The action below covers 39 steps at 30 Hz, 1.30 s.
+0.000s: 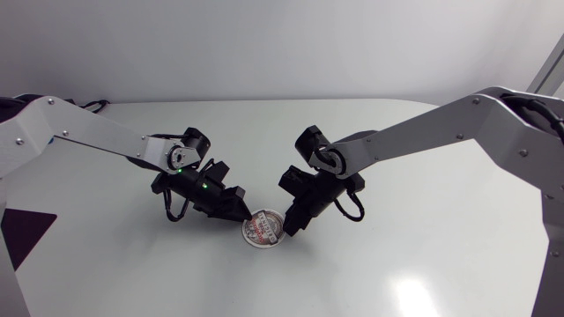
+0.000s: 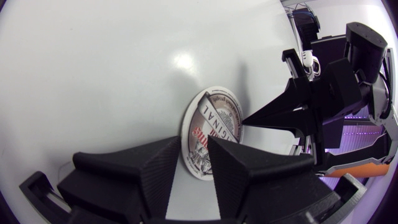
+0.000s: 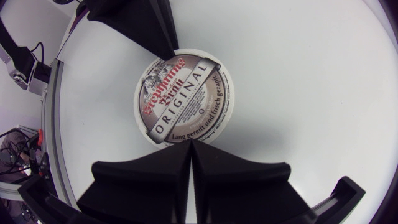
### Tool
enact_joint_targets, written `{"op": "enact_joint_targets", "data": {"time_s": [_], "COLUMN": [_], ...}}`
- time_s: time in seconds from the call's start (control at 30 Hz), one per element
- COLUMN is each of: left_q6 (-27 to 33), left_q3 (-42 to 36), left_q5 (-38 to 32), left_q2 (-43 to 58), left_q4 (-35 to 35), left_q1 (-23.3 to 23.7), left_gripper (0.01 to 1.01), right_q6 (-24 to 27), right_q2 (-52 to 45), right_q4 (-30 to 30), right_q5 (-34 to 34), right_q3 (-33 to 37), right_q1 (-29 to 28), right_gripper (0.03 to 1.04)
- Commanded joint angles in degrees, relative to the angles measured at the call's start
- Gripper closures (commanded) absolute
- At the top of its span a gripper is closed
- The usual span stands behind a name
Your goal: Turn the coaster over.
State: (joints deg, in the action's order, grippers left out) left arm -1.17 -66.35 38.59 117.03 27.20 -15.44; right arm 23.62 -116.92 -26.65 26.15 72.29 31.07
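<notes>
A round coaster point(image 1: 263, 229) lies on the white table with its printed face up, between my two grippers. The left gripper point(image 1: 240, 217) comes at it from the left. In the left wrist view its fingers point(image 2: 163, 163) stand slightly apart, open, with the coaster's point(image 2: 211, 124) near edge in the gap between them. My right gripper point(image 1: 286, 228) is shut, and its joined tips point(image 3: 189, 142) touch the coaster's point(image 3: 185, 99) opposite edge. The right wrist view shows the left gripper point(image 3: 166, 48) at the coaster's far rim. In the left wrist view the right gripper point(image 2: 244, 119) points at the coaster's rim.
Both arms meet near the table's middle, with bare white table point(image 1: 423, 264) around them. A dark patch point(image 1: 22, 231) sits at the table's left edge. Cable loops hang off the right wrist point(image 1: 352, 210).
</notes>
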Motion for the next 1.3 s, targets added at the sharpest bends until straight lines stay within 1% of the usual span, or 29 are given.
{"op": "enact_joint_targets", "data": {"time_s": [0.0,0.27,0.37,0.43,0.5,0.57,0.6,0.67,0.83,0.87,0.9,0.97,1.0,1.03,1.13,1.2,1.23,1.27], "left_q6": [-1.2,-1.2,-0.9,-0.1,1.3,2.0,2.4,2.8,3.9,4.2,4.3,5.5,6.2,7.1,10.0,12.8,13.9,15.6], "left_q3": [-0.4,-0.5,-0.8,-1.2,-1.4,-1.5,-1.4,-1.2,-1.2,-1.2,-1.2,-1.0,-1.0,-1.2,-1.9,-2.5,-2.9,-3.1], "left_q5": [-0.6,0.0,1.9,5.0,7.1,8.5,9.2,10.1,10.7,10.7,10.6,9.4,8.5,6.9,3.1,-1.3,-1.9,-4.5], "left_q2": [3.0,3.2,3.2,3.2,3.0,2.7,2.5,2.2,0.1,-0.7,-1.5,-4.2,-5.9,-7.8,-14.5,-18.4,-19.9,-21.3], "left_q4": [1.1,1.3,1.8,2.6,4.1,4.3,4.3,4.3,4.3,4.3,4.4,4.6,4.9,5.3,6.2,6.6,6.6,7.3], "left_q1": [-0.9,-1.6,-1.9,-2.0,-2.2,-2.1,-2.1,-2.2,-1.7,-1.3,-1.2,-0.9,-0.6,-0.5,0.4,0.3,0.3,-0.3], "left_gripper": [0.692,0.697,0.702,0.718,0.777,0.944,0.972,1.005,1.008,1.008,1.011,1.015,1.015,1.015,1.015,1.015,1.015,1.015], "right_q6": [0.8,1.0,0.9,0.9,1.0,1.0,1.0,1.0,0.9,0.8,0.8,0.7,0.8,1.0,1.9,2.5,2.8,3.5], "right_q2": [-4.2,-4.9,-4.9,-4.9,-4.9,-4.9,-4.9,-4.9,-3.8,-2.7,-1.5,1.8,3.7,5.8,11.1,14.0,15.2,16.2], "right_q4": [-0.7,-0.6,-0.7,-0.7,-0.7,-0.6,-0.6,-0.6,-0.6,-0.6,-0.6,-0.9,-1.0,-1.0,-1.2,-1.6,-2.1,-2.7], "right_q5": [-1.2,-1.2,-1.2,-1.2,-1.2,-1.2,-1.2,-1.2,-1.1,-0.8,-0.4,-0.4,-0.3,0.0,-0.2,-0.3,-0.3,-0.3], "right_q3": [-1.4,-1.2,-1.2,-1.2,-1.2,-1.3,-1.4,-1.5,-1.7,-1.8,-2.2,-2.9,-3.6,-4.4,-6.2,-7.2,-7.7,-8.0], "right_q1": [0.9,1.0,1.1,1.2,1.2,1.1,1.1,1.1,0.7,0.3,-0.1,-1.1,-1.6,-2.3,-3.8,-4.9,-5.5,-6.0], "right_gripper": [1.02,1.02,1.02,1.02,1.02,1.02,1.02,1.02,1.02,0.97,0.81,0.43,0.22,0.05,0.06,0.06,0.06,0.06]}}
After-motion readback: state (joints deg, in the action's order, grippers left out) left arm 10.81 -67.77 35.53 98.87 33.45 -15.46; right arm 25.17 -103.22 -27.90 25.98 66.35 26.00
